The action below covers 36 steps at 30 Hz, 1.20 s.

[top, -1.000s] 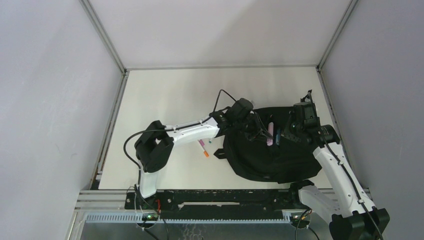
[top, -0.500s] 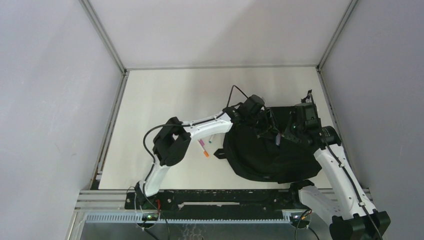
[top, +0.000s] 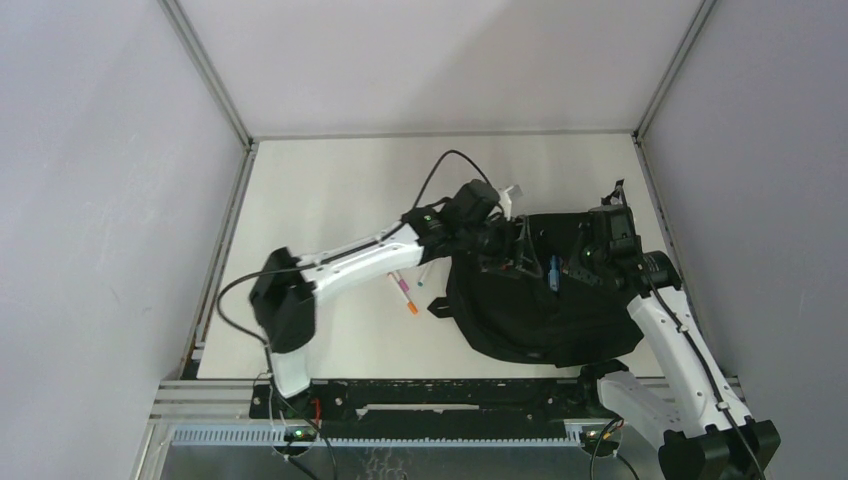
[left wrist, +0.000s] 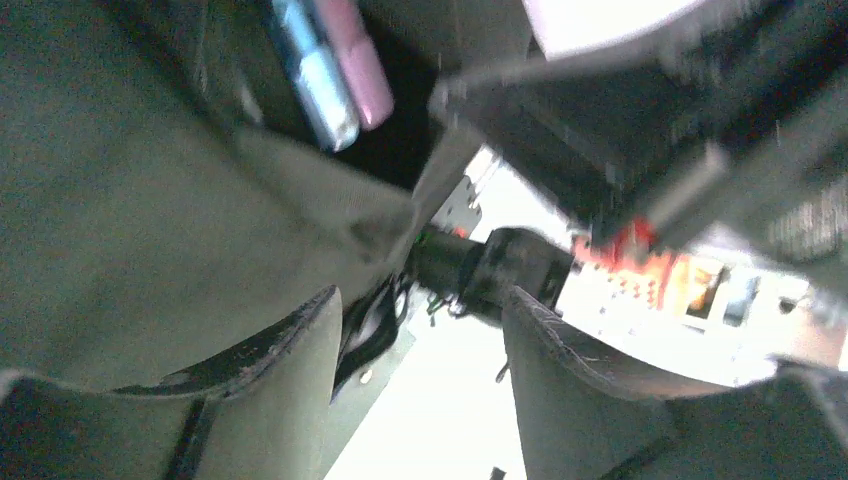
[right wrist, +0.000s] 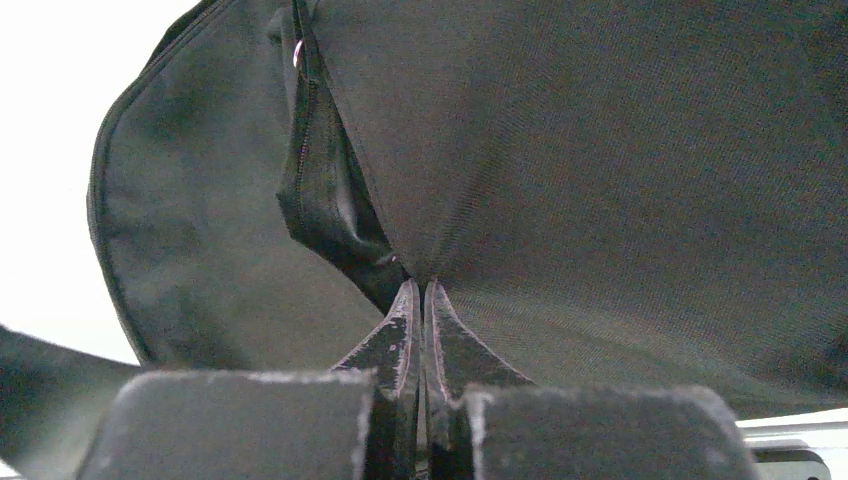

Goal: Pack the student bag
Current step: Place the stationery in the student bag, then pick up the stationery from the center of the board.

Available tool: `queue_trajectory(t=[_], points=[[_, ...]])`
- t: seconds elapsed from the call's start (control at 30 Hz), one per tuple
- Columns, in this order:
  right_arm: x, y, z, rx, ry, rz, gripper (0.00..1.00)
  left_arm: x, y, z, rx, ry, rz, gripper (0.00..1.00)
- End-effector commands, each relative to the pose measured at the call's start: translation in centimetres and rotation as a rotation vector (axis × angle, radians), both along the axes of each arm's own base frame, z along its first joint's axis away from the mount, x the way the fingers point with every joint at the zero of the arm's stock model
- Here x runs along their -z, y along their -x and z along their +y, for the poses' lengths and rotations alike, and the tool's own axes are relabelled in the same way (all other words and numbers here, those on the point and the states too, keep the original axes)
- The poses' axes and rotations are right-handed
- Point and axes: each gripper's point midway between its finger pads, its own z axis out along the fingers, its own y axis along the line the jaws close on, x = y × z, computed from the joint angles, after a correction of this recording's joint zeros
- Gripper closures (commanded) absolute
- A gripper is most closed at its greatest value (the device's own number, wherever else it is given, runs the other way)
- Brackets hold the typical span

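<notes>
Right claw (right wrist: 422,300) pinches student bag (top: 540,320) edge; left claw (left wrist: 418,300) spread at opening.

- Pale cream table (top: 330,200) underneath, matte and evenly lit, with only soft shadows on it.
- Plain grey left wall (top: 90,200) and right wall (top: 780,150) close in on both sides.
- A lighter back wall (top: 440,60) runs across the far end.
- Slim metal posts (top: 205,70) slant up from the far corners.
- A ribbed metal rail (top: 400,436) lies along the near edge, bright and silvery.

Blue marker (left wrist: 318,95), pink marker (left wrist: 355,70) cut by top edge; student bag (left wrist: 120,200) blurred.
</notes>
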Motion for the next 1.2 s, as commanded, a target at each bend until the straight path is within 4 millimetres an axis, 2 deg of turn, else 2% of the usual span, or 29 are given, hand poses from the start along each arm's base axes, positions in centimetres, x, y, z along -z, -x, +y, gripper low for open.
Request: queue_trajectory(t=[0.0, 0.07, 0.1, 0.3, 0.4, 0.53, 0.63, 0.77, 0.9, 1.03, 1.17], points=[[-1.4, -1.2, 0.3, -0.011, -0.019, -0.076, 1.00, -2.4, 2.4, 6.0, 0.115, -0.030, -0.181, 0.36], [-1.4, -1.3, 0.3, -0.011, -0.022, -0.076, 1.00, -1.9, 2.4, 9.0, 0.097, -0.048, -0.198, 0.36], [-1.3, -1.3, 0.2, -0.010, -0.021, -0.074, 1.00, -0.9, 2.3, 10.3, 0.081, -0.076, -0.202, 0.36], [-1.3, -1.4, 0.6, -0.014, -0.035, -0.073, 1.00, 3.8, -2.6, 20.7, -0.144, -0.453, -0.437, 0.34], [-1.3, -1.3, 0.6, -0.014, -0.035, -0.073, 1.00, 4.5, -4.9, 23.4, -0.209, -0.580, -0.575, 0.33], [-1.3, -1.1, 0.6, -0.014, -0.035, -0.065, 1.00, 6.3, -6.9, 23.7, -0.229, -0.621, -0.672, 0.34], [-1.3, -0.9, 0.5, -0.014, -0.028, -0.069, 1.00, 7.8, -7.9, 22.7, -0.192, -0.636, -0.592, 0.35], [-1.5, -0.7, 0.3, -0.007, -0.029, -0.072, 1.00, 11.8, -8.9, 22.3, -0.165, -0.701, -0.473, 0.35], [-1.3, -0.5, 0.1, -0.002, -0.020, -0.064, 1.00, 14.2, -9.6, 21.4, -0.168, -0.724, -0.413, 0.36], [-1.5, -0.3, 0.0, 0.001, -0.019, -0.068, 1.00, 15.7, -10.3, 20.7, -0.177, -0.735, -0.383, 0.39], [-1.4, -0.3, -0.1, 0.005, -0.015, -0.067, 1.00, 17.0, -11.0, 20.1, -0.175, -0.760, -0.358, 0.47]])
